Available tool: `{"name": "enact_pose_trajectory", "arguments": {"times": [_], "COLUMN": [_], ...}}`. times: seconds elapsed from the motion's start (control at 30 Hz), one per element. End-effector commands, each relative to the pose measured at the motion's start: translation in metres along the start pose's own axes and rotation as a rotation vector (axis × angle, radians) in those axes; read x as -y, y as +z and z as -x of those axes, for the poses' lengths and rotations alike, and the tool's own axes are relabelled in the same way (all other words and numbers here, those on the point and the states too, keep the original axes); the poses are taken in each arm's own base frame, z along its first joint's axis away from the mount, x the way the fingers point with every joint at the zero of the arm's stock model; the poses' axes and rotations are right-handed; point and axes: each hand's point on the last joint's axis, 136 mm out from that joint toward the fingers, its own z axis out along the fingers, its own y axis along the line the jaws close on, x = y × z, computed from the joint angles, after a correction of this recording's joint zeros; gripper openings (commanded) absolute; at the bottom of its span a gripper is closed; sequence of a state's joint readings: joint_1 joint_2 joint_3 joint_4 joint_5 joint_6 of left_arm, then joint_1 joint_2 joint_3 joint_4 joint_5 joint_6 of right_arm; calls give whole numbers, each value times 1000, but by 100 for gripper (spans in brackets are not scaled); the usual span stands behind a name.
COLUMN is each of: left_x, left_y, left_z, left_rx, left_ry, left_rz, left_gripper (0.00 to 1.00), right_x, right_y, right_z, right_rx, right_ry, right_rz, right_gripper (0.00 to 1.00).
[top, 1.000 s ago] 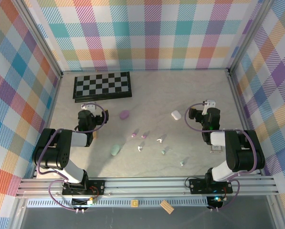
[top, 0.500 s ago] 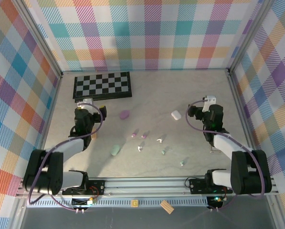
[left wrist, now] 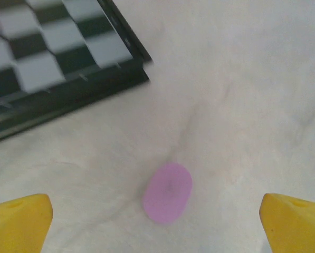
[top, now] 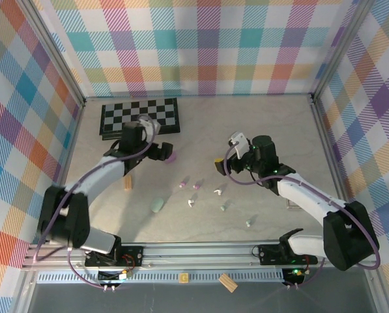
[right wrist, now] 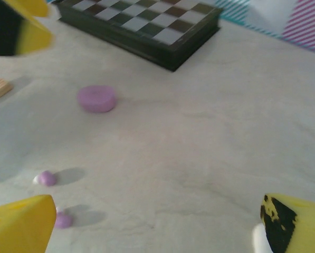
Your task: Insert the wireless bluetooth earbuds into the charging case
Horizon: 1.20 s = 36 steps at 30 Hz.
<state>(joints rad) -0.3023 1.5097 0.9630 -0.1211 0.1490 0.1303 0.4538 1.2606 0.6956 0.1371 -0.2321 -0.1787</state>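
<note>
Six tiny earbuds lie mid-table: two purple (top: 183,184) (top: 196,186), two white (top: 216,192) (top: 190,203), two mint green (top: 223,208) (top: 248,223). The purple charging case (top: 172,157) lies shut just right of my left gripper (top: 160,152). In the left wrist view that case (left wrist: 168,192) lies on the table between the wide-open yellow fingers (left wrist: 20,224), untouched. My right gripper (top: 225,156) is open and empty, high over the table and facing left. A white case (right wrist: 258,241) peeks out beside its right finger. A mint case (top: 157,205) lies front left.
A folded chessboard (top: 140,117) lies at the back left, close behind the left gripper. A small wooden block (top: 127,184) sits left of the earbuds. Plaid walls close in the table on three sides.
Both arms have unfolded from their tucked poses and swung inward: the left gripper to the purple case, the right gripper past the white case toward mid-table. Both stayed open.
</note>
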Motion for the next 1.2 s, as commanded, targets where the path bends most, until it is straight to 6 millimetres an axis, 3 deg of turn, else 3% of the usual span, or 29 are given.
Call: {"name": "enact_pose_trajectory", "arguments": {"times": [0.0,0.23,0.57,1.0,1.17], "left_x": [11,5,9,15,21], "left_y": [16,50,79,91,77], "left_z": [-54,-68,-76,-73,-63], "left_rx": [-315,-494,-545,-528,-451], "left_ry": [68,158,202,212,234], "left_rz": [-45,16,15,0,-17], "left_gripper": [100,98,69,41,39], "right_x": [-14,-11,-11,-13,-8], "right_y": [0,-9,-8,-7,-14], "right_z": [-2,-8,-15,-14,0], "right_rx": [-35,-44,-58,-39,-22], "right_ry": [-42,-48,-30,30,257], "right_rz": [69,30,28,41,10], "right_gripper": [99,99,99,99,99]}}
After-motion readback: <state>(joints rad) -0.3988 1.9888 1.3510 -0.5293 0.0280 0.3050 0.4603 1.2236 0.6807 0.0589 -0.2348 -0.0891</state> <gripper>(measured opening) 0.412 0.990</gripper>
